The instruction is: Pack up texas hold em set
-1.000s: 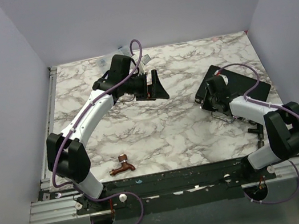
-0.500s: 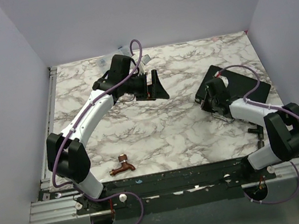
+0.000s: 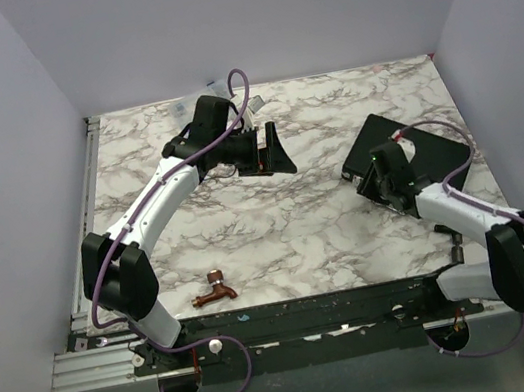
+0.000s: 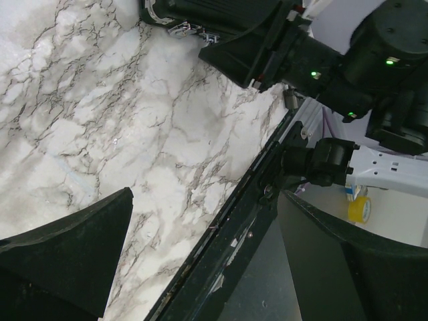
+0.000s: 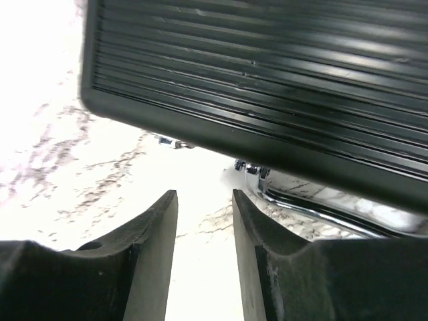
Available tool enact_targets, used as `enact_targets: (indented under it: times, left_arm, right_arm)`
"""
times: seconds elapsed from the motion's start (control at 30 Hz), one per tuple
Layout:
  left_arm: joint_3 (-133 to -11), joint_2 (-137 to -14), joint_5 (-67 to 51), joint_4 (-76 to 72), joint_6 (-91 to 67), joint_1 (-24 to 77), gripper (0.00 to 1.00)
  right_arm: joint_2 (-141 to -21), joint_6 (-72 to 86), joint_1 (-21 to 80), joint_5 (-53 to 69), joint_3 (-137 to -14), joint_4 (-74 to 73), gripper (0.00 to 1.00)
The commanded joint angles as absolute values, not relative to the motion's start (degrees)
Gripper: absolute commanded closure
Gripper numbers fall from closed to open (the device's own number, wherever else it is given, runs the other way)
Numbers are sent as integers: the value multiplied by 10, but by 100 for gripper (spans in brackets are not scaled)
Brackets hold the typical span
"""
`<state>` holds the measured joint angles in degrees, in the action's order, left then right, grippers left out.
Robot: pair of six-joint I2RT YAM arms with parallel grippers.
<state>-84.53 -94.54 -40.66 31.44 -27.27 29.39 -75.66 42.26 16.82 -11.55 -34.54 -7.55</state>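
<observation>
The texas hold em set shows as a black hard case, lid down, at the right of the marble table. Its ribbed black shell fills the top of the right wrist view, with the silver handle and a latch along its near edge. My right gripper sits at the case's near-left edge; in its own view the right gripper is open with only bare table between the fingers. My left gripper hangs open over the table's middle back, holding nothing. Chips, cards and discs are hidden.
A copper faucet lies near the front edge on the left. Something pale and clear pokes out behind the left arm at the back. The left wrist view shows the table's black front rail and the right arm.
My right gripper has gone from shut to open at the case's handle edge, and its elbow has swung down to the right. The left arm has not moved.
</observation>
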Motion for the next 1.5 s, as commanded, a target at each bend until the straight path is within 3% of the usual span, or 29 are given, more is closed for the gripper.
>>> enact_targets:
  times: [0.0, 0.17, 0.4, 0.53, 0.8, 0.97, 1.07, 1.47]
  left_arm:
    - [-860, -935, -413, 315, -266, 299, 11]
    - [-860, -934, -414, 315, -266, 299, 11]
    - [-860, -931, -420, 313, -269, 301, 11]
    - [-860, -925, -429, 309, -273, 301, 11]
    - [-854, -924, -447, 296, -283, 303, 11]
    - [-853, -932, -455, 294, -287, 303, 11]
    - [-851, -931, -458, 291, -289, 303, 11]
    - [-853, -931, -456, 293, -287, 303, 11]
  right_arm:
    - [-678, 414, 166, -177, -379, -143, 58]
    - [-622, 479, 149, -252, -395, -260, 57]
    - [-564, 589, 46, -290, -398, -432, 66]
    - [-541, 691, 35, -332, -390, -530, 69]
    - [-537, 710, 34, -397, -398, -528, 71]
    - [-555, 721, 31, -396, -398, -517, 87]
    - [-562, 726, 27, -390, -389, -508, 91]
    - [-583, 746, 11, -350, -342, -474, 93]
